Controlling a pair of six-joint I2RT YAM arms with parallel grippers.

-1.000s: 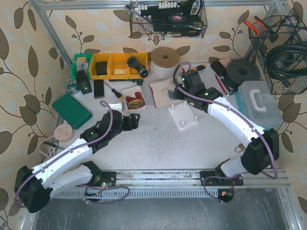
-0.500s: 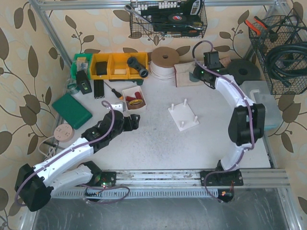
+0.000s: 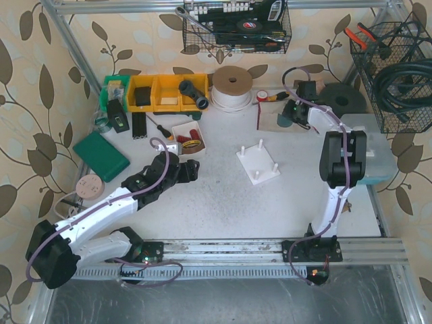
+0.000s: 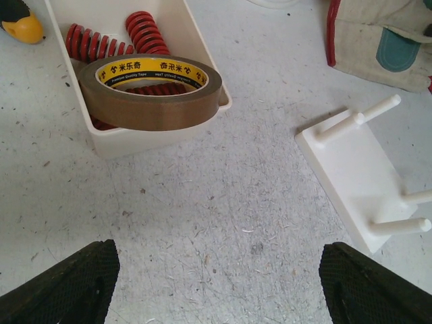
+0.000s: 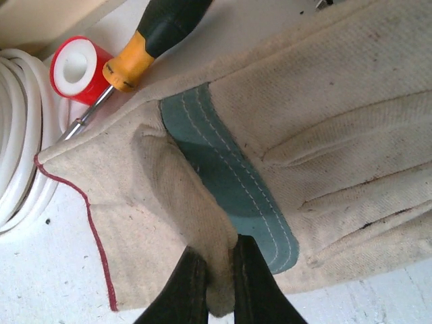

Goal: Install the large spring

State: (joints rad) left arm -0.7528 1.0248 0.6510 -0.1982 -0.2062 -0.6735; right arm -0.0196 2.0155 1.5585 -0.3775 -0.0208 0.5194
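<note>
Pinching a soft fold of the coarse cream glove (image 5: 324,135) in the right gripper (image 5: 214,283), slim dark fingers (image 5: 191,291) pressed onto the cloth beside a stitched teal patch and a red hem. Just past the glove, a screwdriver (image 5: 145,40) with an orange-and-black handle, a small red roll (image 5: 77,67) with a white core, and coiled white cord (image 5: 17,135). Holding the left gripper (image 4: 219,277) wide apart and empty over the speckled grey table (image 4: 202,223). Beyond it to the left, ribbed red springs (image 4: 145,30) lying in a white tray (image 4: 135,138) under a glossy brown tape roll (image 4: 152,94); to the right, a flat white peg board (image 4: 358,169) with round pegs

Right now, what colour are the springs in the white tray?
Red; the springs show best in the left wrist view.
</note>
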